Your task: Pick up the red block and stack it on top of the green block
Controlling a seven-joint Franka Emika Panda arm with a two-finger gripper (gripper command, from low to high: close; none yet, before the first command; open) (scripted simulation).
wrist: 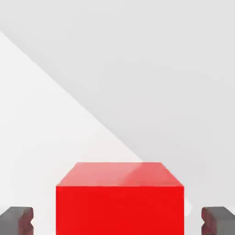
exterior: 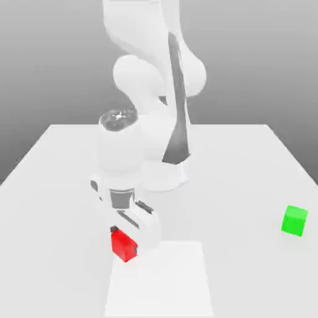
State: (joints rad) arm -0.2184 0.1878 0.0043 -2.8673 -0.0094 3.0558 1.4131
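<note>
The red block (exterior: 123,245) sits on the white table (exterior: 56,186), directly under the gripper (exterior: 126,239), which is lowered over it from above with the white hand just behind and over the cube in the exterior view. In the hand view the red block (wrist: 120,202) lies squarely between the two dark grey fingertips (wrist: 16,220), one on each flank of the cube, and a band of pale table surface shows on either side between pad and red face (so the fingers stand spread apart, not touching the block and not gripping anything). The cube's top face shows as a lighter red plane and its near face as a saturated red square, and the block looks centred in the gap between the pads. The green block (exterior: 294,220) rests on the same table well apart from the gripper, off toward the exterior view's right, with open table between it and the red cube. A slightly brighter rectangular patch (exterior: 158,279) of the tabletop lies just beside the red block, on the side nearer the camera in the exterior view. The arm (exterior: 152,74) rises behind the gripper, its white links bending over so that the hand points down at the table.
</note>
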